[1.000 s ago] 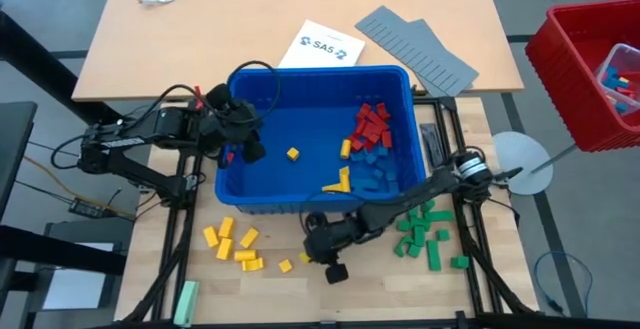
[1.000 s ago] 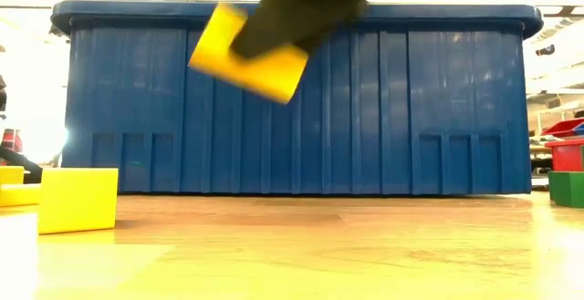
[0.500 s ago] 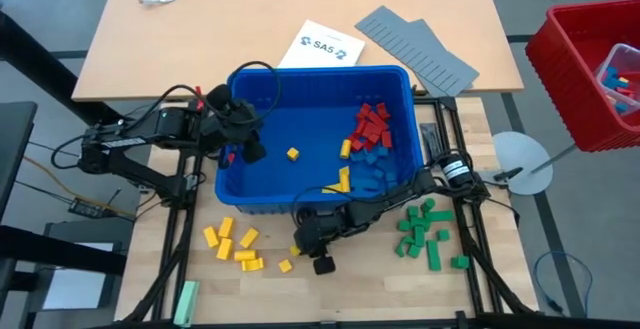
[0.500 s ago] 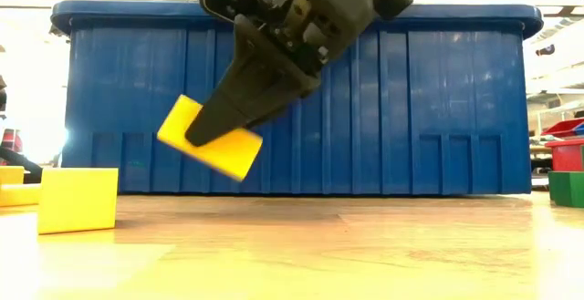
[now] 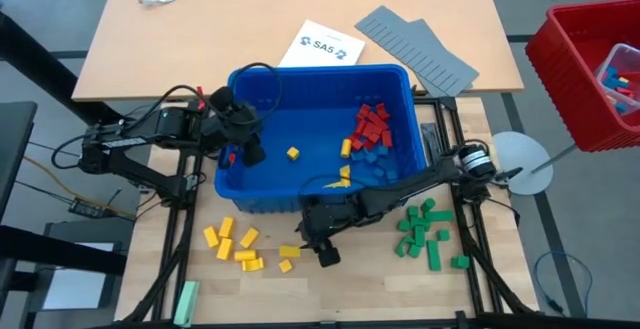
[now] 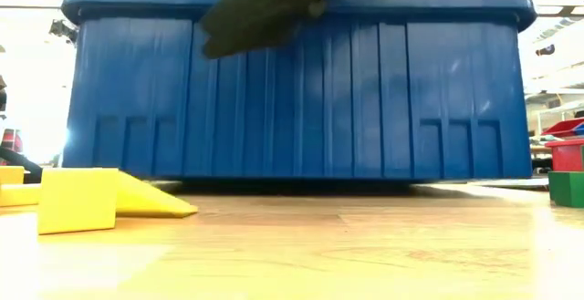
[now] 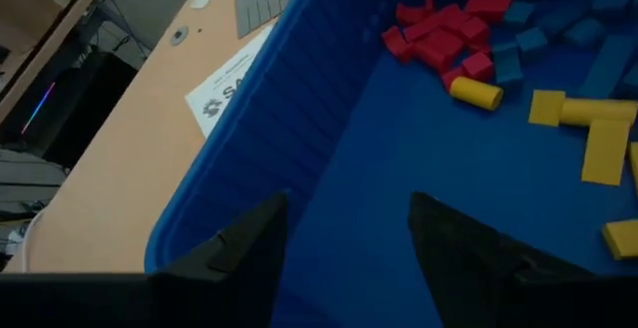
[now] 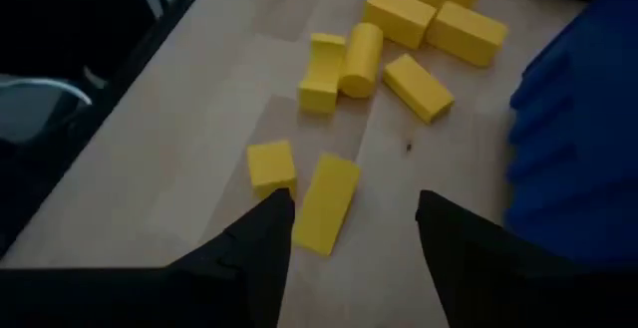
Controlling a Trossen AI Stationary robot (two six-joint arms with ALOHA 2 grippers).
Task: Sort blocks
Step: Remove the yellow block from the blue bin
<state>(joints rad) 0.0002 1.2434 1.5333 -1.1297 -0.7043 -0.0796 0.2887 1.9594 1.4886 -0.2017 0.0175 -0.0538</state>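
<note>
High view: the right gripper (image 5: 322,244) has released its yellow block (image 5: 290,252), which now lies near the front edge of the desk beside the yellow pile (image 5: 232,244). The left gripper (image 5: 247,145) waits above the left rim of the blue bin (image 5: 228,175).

Low view: the block (image 6: 151,200) rests on the wood.

Right wrist view: the fingers stand spread above the block (image 8: 325,202), so one more yellow seems sorted
</note>
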